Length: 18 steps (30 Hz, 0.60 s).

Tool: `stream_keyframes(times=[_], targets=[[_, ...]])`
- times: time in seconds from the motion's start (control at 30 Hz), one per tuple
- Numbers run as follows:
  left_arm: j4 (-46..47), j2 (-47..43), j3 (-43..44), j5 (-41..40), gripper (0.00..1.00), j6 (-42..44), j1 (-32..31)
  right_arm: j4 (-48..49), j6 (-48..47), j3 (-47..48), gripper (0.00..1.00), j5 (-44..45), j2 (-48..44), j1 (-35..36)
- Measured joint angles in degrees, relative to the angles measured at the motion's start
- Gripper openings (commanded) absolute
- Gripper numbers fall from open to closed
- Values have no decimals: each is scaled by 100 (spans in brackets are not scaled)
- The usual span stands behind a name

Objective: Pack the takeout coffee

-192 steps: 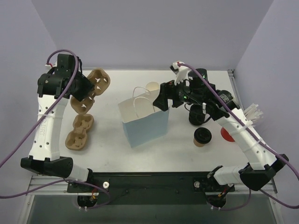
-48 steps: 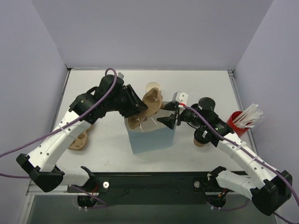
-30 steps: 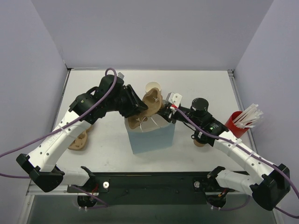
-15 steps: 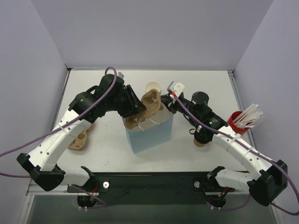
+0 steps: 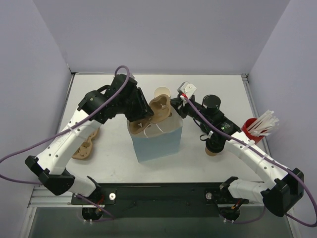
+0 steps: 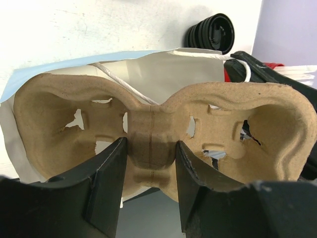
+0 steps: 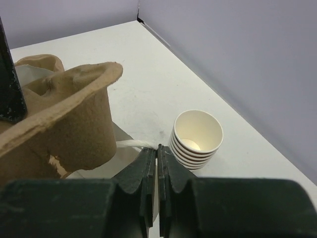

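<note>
The takeout coffee [image 5: 212, 150], a tan cup with a black lid, stands on the table right of the bag, half hidden under my right arm. A light-blue paper bag [image 5: 156, 143] stands open in the middle. My left gripper [image 5: 144, 114] [image 6: 151, 148] is shut on the narrow waist of a brown pulp cup carrier [image 5: 159, 107] [image 6: 148, 124], held over the bag's white mouth [image 6: 163, 74]. At the bag's far right rim my right gripper [image 5: 175, 111] [image 7: 157, 147] is shut on the rim, just beside the white handle [image 7: 130, 144].
A stack of lidless cups [image 5: 161, 92] [image 7: 196, 139] stands behind the bag. A stack of black lids [image 5: 213, 102] [image 6: 212, 31] sits to the right. A red cup of white stirrers [image 5: 253, 128] is at the far right. More carriers [image 5: 83, 145] lie at the left.
My right gripper moved up to the bag's far rim and closed on it. The bag shifted slightly left. My left arm carried the carrier rightward over the opening.
</note>
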Motion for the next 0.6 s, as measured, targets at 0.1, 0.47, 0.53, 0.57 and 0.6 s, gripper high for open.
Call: stream_keyframes(times=[0.1, 0.47, 0.53, 0.57, 0.6], targets=[[-144, 109, 144, -63, 34, 98, -35, -125, 142, 68, 0, 61, 0, 9], [-861, 614, 940, -328, 34, 520, -136, -887, 505, 365, 0, 560, 0, 271], [-885, 614, 960, -352, 34, 581, -157, -1161, 636, 595, 0, 706, 39, 293], [-890, 614, 966, -354, 34, 601, -166, -1259, 706, 713, 0, 758, 74, 297], [-892, 614, 968, -358, 34, 647, -170, -1362, 767, 831, 0, 811, 116, 297]])
